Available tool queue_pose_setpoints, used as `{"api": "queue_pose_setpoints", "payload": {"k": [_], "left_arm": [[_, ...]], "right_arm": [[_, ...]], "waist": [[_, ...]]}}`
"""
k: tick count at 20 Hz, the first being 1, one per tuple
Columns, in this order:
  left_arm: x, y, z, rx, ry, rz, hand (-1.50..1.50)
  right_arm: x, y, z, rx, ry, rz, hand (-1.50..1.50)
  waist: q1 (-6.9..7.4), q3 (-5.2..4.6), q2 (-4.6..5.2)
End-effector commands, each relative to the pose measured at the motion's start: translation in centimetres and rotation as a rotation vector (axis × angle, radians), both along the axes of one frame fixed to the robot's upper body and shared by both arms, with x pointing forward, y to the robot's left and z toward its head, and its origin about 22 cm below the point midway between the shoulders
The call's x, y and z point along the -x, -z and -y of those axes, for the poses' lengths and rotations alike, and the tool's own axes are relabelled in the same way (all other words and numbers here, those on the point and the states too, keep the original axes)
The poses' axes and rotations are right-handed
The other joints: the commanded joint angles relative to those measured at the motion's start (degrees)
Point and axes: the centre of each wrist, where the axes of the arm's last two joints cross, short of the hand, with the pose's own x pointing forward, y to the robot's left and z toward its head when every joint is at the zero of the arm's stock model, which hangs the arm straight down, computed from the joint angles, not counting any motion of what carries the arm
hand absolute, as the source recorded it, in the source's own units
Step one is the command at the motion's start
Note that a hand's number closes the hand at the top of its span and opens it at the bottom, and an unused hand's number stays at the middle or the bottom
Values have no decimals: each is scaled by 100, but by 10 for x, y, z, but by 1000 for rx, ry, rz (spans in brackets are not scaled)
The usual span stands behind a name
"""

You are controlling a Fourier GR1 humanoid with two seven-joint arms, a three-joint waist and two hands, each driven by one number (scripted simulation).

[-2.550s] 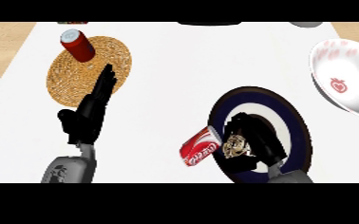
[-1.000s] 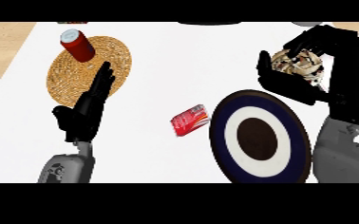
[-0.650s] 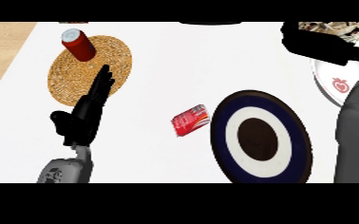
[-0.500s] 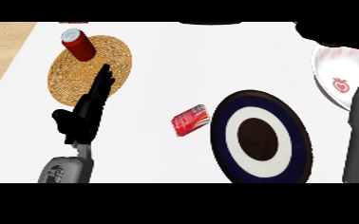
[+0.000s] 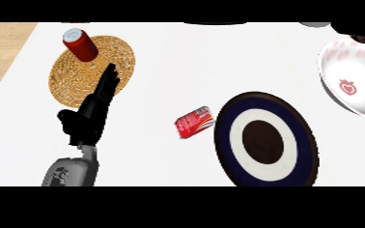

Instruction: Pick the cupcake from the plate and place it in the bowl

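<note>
On the white counter [image 5: 214, 63], seen from the head view, a round dark-blue plate with a white ring and a dark brown centre [image 5: 265, 139] lies toward the lower right, with nothing on it. Just beside its left rim lies a small red soda can with white lettering [image 5: 194, 122], tilted on the counter. At the right edge sits a white bowl with a red fruit print [image 5: 345, 79], partly cut off by the view's border; just above it, at the upper right corner, a dark shape shows, too little of it to tell what it is. The cupcake cannot be seen on the plate or in the visible part of the bowl.

At the upper left, a round woven straw mat [image 5: 91, 70] carries a red can with a pale top [image 5: 80, 44] near its far edge. The left hand [image 5: 91, 114] rests at the lower left, fingers straight and relaxed, their tips reaching over the mat's near edge. The right hand does not clearly show, so its state cannot be told.
</note>
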Motion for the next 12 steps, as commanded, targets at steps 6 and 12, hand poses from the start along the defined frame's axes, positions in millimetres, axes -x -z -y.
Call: {"api": "queue_pose_setpoints", "payload": {"k": [6, 12], "left_arm": [[-8, 1, -4, 7, -12, -11, 0], [5, -2, -8, 4, -11, -1, 0]], "right_arm": [[-22, 42, 85, 56, 120, -60, 150], [-21, 84, 139, 61, 171, -104, 150]], "waist": [[8, 3, 7], [68, 7, 18]]}}
